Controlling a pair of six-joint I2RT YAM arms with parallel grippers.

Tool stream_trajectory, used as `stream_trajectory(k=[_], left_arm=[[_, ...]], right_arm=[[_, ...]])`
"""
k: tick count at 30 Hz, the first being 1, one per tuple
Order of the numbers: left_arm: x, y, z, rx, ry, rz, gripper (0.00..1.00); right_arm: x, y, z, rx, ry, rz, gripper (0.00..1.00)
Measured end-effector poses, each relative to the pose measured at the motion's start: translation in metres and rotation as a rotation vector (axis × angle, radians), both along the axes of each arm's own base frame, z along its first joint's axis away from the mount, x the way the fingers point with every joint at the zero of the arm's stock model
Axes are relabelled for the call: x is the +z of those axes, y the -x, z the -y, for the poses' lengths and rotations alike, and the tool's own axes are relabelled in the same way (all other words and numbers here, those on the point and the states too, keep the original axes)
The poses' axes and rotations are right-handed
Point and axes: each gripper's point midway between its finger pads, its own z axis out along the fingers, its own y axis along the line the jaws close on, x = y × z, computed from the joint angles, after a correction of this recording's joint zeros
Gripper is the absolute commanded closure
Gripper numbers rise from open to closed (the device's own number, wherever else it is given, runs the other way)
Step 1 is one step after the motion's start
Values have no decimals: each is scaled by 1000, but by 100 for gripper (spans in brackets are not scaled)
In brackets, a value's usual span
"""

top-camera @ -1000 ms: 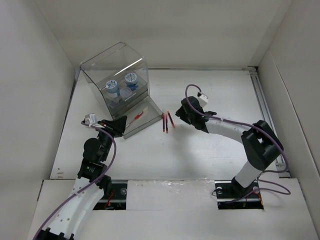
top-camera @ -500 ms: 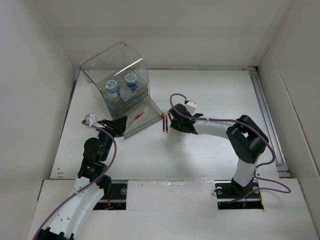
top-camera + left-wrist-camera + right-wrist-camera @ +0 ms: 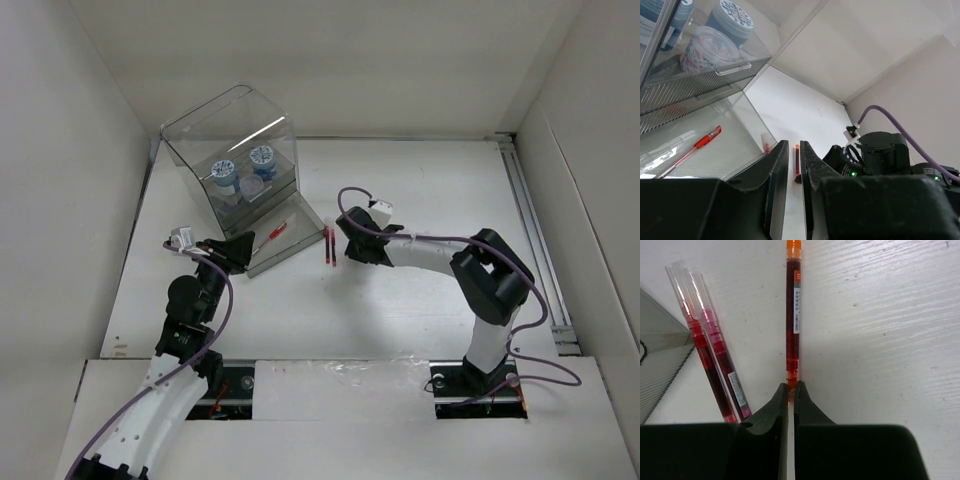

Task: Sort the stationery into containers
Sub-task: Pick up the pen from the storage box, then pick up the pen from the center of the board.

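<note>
My right gripper (image 3: 791, 388) clenches one red pen (image 3: 792, 315) by its end, two more pens (image 3: 715, 352) just left. My left gripper (image 3: 791, 150) is slightly open, empty. Already in the box (image 3: 200, 130): tubs (image 3: 226, 172), fourth pen (image 3: 700, 145).

Soft, even light from overhead. The white table (image 3: 420, 310) and walls read bright. Shadows under the arms are faint and short. The clear box (image 3: 215, 130) shows pale streaks of glare on its curved lid. Left wrist view: left gripper (image 3: 794, 146) near-black and underexposed, far background slightly soft. Right wrist view: pen (image 3: 792, 315) label sharp, with a thin soft shadow alongside. The right gripper (image 3: 791, 386) is dark and blurred close up.
</note>
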Motion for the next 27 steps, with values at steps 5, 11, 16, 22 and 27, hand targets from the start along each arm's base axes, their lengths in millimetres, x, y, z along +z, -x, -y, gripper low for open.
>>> stream_trajectory(k=[5, 11, 16, 22, 27], left_arm=[[0, 0, 0, 0, 0, 0, 88], [0, 0, 0, 0, 0, 0, 88], [0, 0, 0, 0, 0, 0, 88], [0, 0, 0, 0, 0, 0, 88], [0, 0, 0, 0, 0, 1, 88]], right_arm=[[28, 1, -2, 9, -44, 34, 100], [115, -2, -57, 130, -287, 174, 100], [156, -7, -127, 246, -486, 221, 100], [127, -4, -164, 287, -589, 115, 47], [119, 0, -167, 299, -620, 66, 49]])
